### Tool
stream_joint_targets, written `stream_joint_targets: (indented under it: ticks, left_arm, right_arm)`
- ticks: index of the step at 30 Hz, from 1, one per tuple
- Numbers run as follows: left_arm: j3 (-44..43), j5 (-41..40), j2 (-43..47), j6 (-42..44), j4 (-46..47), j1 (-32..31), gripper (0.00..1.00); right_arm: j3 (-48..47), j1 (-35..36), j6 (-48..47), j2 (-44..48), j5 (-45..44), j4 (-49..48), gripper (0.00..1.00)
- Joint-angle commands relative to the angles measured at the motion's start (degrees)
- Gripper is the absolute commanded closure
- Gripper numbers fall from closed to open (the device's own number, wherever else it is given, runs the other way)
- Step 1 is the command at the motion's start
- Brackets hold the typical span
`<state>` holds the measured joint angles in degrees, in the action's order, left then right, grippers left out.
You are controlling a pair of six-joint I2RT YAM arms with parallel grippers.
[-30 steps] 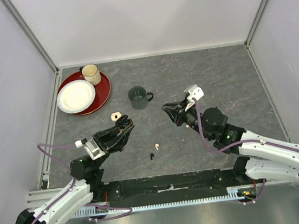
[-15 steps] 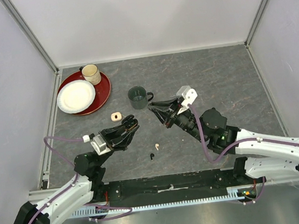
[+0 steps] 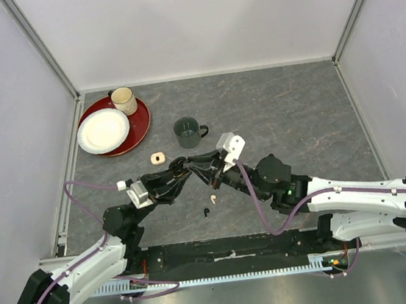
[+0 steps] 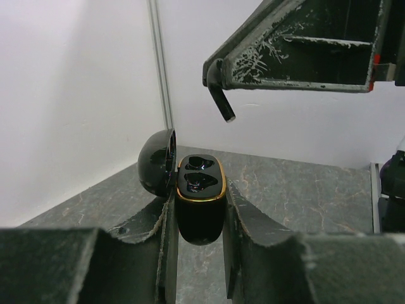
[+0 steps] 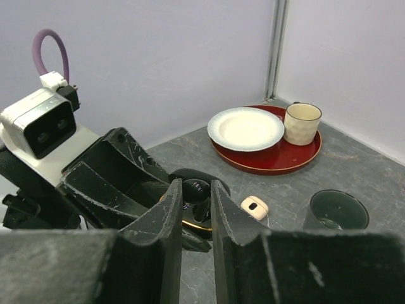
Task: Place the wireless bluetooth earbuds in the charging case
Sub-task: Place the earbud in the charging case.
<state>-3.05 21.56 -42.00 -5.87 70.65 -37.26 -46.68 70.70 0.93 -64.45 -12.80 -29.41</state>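
Worktop (image 3: pixel 293 104): dark grey, marbled stone pattern, matte finish. Enclosed on three sides by plain pale lilac-white walls (image 3: pixel 194 19). Aluminium posts (image 3: pixel 40 46) stand in both far corners; rails (image 3: pixel 67 180) run along the side edges. Slotted white cable duct (image 3: pixel 233 276) along the near edge. Lighting even, shadows soft.

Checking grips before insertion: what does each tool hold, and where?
Left tool: open black charging case, by its lower sides. Right tool: black earbud, by its head, stem free.
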Motion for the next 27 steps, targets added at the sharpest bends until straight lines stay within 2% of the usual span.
stream_joint_targets:
  ticks: [1, 27]
  left_arm:
    - [-1.70, 0.59, -0.01, 2.00, 3.53, -0.01, 0.98]
    - [-1.43, 1.47, 0.25, 0.77, 4.49, -0.10, 0.98]
  right_arm:
    - [-2.72, 1.28, -2.68, -1.21, 0.76, -2.76, 1.00]
    - [-1.75, 2.69, -7.78, -5.25, -5.75, -5.84, 1.00]
